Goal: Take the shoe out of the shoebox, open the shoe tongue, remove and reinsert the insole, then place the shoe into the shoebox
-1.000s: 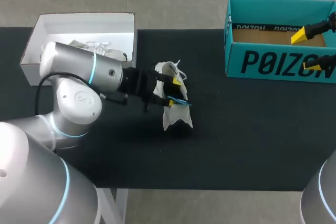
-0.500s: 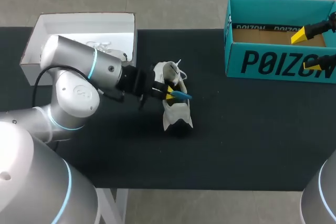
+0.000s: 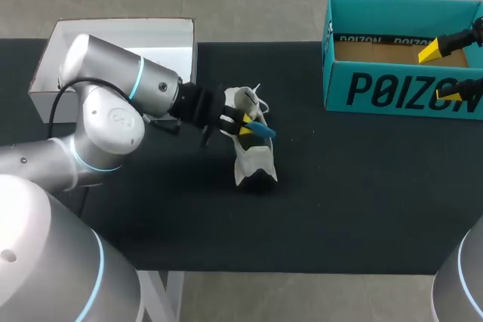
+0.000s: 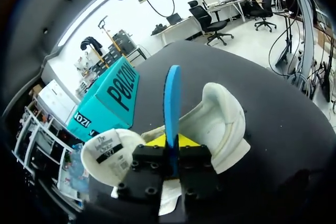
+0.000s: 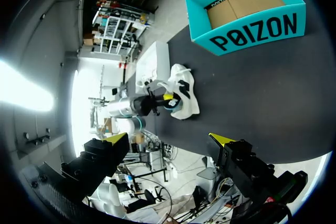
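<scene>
Nearest on the black table (image 3: 362, 186) lies the white shoe (image 3: 255, 162), about mid-table with its opening up. In the left wrist view its tongue (image 4: 107, 153) is folded out to one side. Right above it the left gripper (image 3: 245, 124) is clamped on the blue insole (image 3: 262, 130), which stands edge-on between the yellow tips. Its lower end is hidden behind the fingers, so I can't say whether it is fully clear of the shoe.

I'd judge this to be the insole step, about halfway through the task. The next move is to slide the insole back in, toe end first and flat.

Further off, the teal shoebox (image 3: 400, 88) sits at the far right, showing only its bare cardboard floor. The right gripper (image 3: 440, 73) hangs beside it with fingers spread, holding nothing. At the far left, a white box (image 3: 121, 32) holds crumpled white paper (image 3: 143, 65).
</scene>
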You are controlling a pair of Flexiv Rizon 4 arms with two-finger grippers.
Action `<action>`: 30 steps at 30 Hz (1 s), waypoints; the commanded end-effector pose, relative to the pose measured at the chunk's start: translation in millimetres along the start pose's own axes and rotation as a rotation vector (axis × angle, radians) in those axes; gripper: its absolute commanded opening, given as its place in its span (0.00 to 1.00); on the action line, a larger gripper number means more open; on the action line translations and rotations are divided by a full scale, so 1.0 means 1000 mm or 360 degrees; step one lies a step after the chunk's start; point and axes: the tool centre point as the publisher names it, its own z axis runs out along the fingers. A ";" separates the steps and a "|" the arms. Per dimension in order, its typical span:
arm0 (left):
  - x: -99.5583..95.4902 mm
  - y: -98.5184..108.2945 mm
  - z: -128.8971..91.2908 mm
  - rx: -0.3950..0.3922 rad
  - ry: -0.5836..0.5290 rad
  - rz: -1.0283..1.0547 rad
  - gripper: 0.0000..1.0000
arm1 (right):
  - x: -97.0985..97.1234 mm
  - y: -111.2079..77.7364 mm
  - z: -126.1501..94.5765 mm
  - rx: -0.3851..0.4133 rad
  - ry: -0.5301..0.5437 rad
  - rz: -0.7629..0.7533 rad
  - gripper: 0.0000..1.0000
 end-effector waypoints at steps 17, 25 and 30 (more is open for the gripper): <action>0.017 -0.016 0.000 0.0018 0.0032 0.0004 0.00 | 0.000 0.000 0.001 -0.0002 -0.0004 0.0003 1.00; 0.016 -0.001 0.000 -0.0028 0.0046 -0.0004 0.00 | 0.000 0.000 0.001 -0.0002 -0.0004 0.0003 1.00; 0.016 0.008 0.000 -0.0049 0.0039 -0.0017 0.00 | 0.000 0.000 0.001 -0.0002 -0.0004 0.0003 1.00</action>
